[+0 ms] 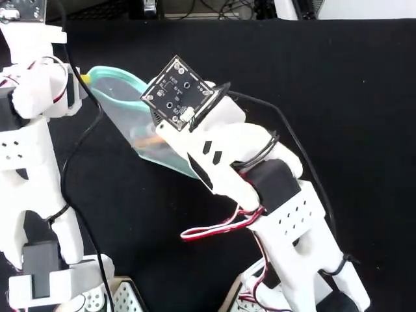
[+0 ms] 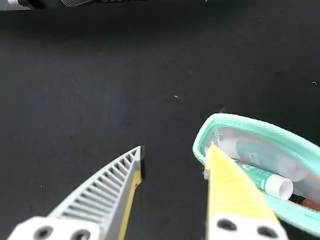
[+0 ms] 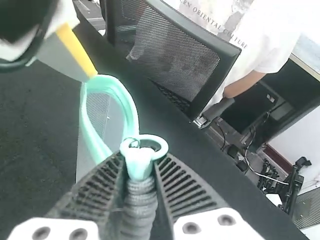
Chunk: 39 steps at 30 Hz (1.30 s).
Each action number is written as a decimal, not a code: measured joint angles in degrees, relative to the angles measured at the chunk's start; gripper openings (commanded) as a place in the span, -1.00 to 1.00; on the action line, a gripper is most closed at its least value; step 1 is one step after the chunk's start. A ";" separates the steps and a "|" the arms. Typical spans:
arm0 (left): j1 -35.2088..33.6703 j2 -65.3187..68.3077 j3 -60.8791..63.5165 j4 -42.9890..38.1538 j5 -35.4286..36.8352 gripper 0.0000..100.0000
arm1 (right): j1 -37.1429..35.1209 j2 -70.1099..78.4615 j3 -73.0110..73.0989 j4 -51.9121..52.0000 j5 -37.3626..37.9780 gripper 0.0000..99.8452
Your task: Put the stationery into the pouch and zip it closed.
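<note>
One pouch [image 2: 250,125], two grippers: the right gripper [image 3: 139,164] pinches the zip pull [image 3: 142,146], the left gripper [image 2: 175,147] gapes wide at the pouch's mouth.

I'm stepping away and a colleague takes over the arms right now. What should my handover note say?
Left gripper: open, its yellow finger at the pouch rim.
Right gripper: shut on the zipper pull.
Done: stationery, including a white-capped tube, lies inside the pouch.
To do: the mouth looks open, so draw the zip closed.
</note>
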 measured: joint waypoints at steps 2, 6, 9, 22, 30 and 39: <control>0.00 -2.73 -0.26 1.67 0.00 -0.57 | 0.00 0.00 -0.09 0.00 0.00 -0.98; -0.44 -11.87 8.62 2.11 -1.67 -0.57 | 0.00 0.00 -0.09 0.00 0.00 -0.98; 0.35 -19.78 20.66 2.11 -4.13 -0.57 | 0.00 0.00 -0.09 -0.35 0.00 -0.98; 5.45 -41.76 79.21 -44.66 4.04 -0.56 | -6.86 0.18 -0.09 0.44 0.18 -0.98; -0.79 -52.31 92.57 -58.11 9.14 -0.56 | -8.09 0.18 -0.09 0.53 0.18 -0.98; -1.58 -75.16 90.29 -40.26 6.95 -0.40 | -8.35 0.35 -0.09 0.53 0.18 -0.98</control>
